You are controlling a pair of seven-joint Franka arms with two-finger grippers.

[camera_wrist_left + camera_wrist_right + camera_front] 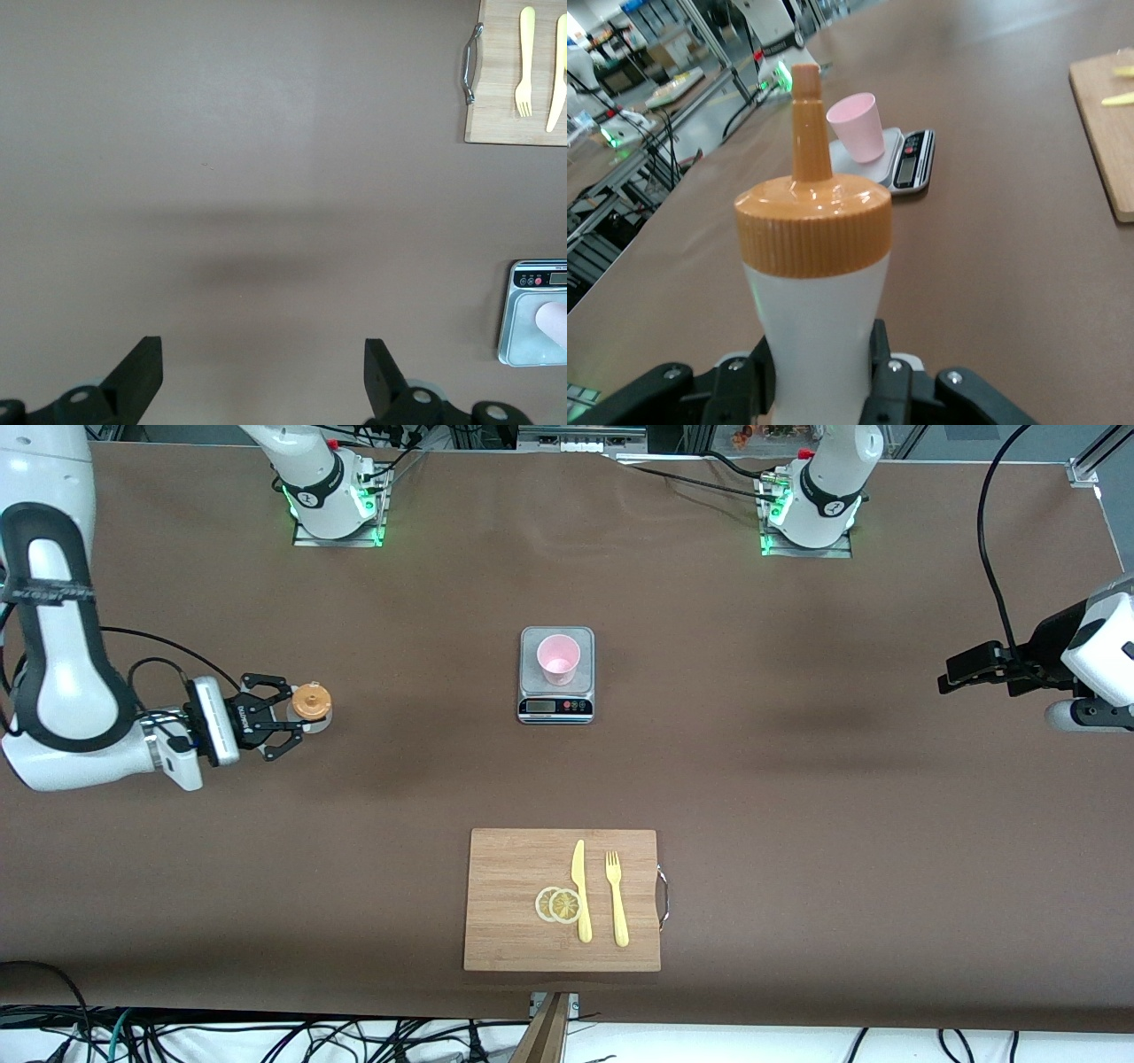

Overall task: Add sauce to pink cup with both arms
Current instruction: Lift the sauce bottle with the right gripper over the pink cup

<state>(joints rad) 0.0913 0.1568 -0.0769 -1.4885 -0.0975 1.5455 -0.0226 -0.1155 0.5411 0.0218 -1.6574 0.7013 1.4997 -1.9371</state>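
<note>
i am taking the scale point(555, 676) as my landmark. the pink cup point(559, 659) is standing on its platform. the sauce point(311, 703) is up in the air well toward the right arm's end of the table from the scale, and my right gripper point(292, 719) is clamping its body from the side. my left gripper point(950, 675) is waiting over the left arm's end, well apart from the scale, fingers spread. the cutting board point(509, 903) is lying nearer the front camera than the scale, carrying the knife point(581, 890), the fork point(617, 899) beside it, and two lemon slices point(557, 904) touching the knife.
</note>
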